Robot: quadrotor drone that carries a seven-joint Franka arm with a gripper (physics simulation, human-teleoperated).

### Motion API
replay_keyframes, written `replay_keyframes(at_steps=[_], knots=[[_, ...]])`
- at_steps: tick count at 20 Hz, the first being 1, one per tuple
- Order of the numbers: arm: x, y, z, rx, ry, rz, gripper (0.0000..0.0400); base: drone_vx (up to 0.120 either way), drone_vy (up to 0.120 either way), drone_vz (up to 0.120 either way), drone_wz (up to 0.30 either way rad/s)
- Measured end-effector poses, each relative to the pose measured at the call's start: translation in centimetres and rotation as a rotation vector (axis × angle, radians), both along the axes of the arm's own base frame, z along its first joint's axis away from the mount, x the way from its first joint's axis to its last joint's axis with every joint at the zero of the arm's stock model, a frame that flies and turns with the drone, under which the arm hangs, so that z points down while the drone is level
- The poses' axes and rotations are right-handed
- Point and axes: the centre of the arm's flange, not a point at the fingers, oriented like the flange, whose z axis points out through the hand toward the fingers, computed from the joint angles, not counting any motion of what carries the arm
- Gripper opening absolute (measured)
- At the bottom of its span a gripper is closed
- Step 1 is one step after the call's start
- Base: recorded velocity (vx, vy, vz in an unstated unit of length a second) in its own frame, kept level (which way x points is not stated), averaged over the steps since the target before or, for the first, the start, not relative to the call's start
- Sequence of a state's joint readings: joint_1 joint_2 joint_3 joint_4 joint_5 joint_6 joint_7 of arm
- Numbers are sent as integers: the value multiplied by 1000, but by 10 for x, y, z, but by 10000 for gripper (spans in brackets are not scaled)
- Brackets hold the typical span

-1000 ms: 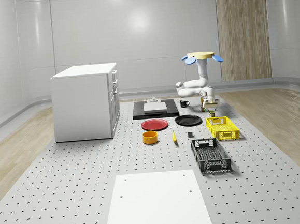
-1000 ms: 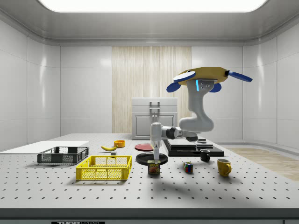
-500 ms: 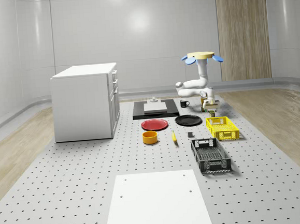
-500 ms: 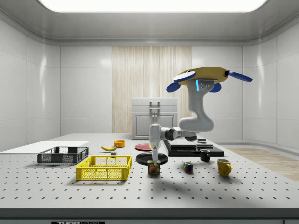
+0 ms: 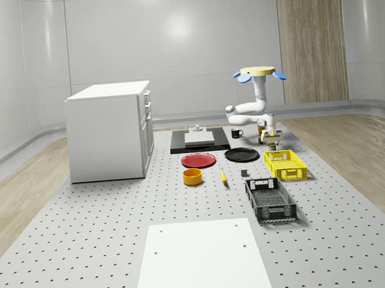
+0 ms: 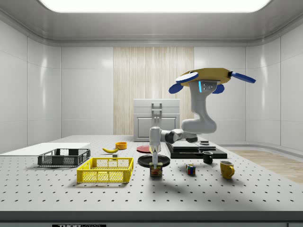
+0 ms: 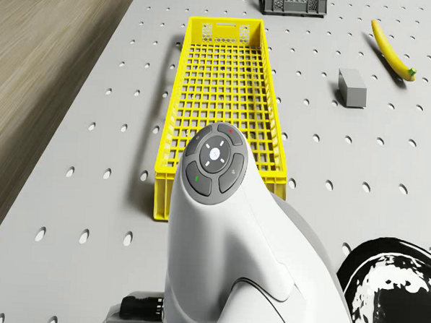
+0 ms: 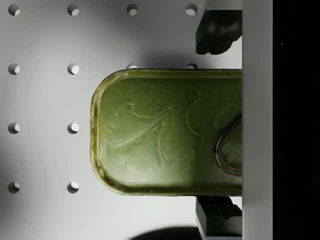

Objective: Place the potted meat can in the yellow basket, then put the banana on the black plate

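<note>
Drone [image 6: 207, 75] hovering, claw [image 6: 155, 165] spread astride potted meat can [image 8: 167, 131], yellow basket [image 7: 222, 97] just beside.

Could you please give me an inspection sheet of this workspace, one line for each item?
Surface: grey perforated table, with a white sheet at its near end.
Job's things: potted meat can stands on the table beside the yellow basket; banana lies on the table; black plate bare.
Clutter: red plate, orange bowl, black basket, two mugs, puzzle cube, small grey block.
Gripper: gripper down over the can, a finger on each side.
Drone: hovers above the table.
Cables: nothing seen.
Surroundings: white cabinet, wood wall panel.
</note>
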State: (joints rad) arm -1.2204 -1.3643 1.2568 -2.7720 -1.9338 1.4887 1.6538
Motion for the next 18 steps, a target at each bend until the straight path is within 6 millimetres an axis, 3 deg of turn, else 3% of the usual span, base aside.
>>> replay_keyframes(at_steps=[15,18], knots=[[7,3,11,0,0,0,400,0,0,0,0],[7,3,12,0,0,0,321,0,0,0,0]])
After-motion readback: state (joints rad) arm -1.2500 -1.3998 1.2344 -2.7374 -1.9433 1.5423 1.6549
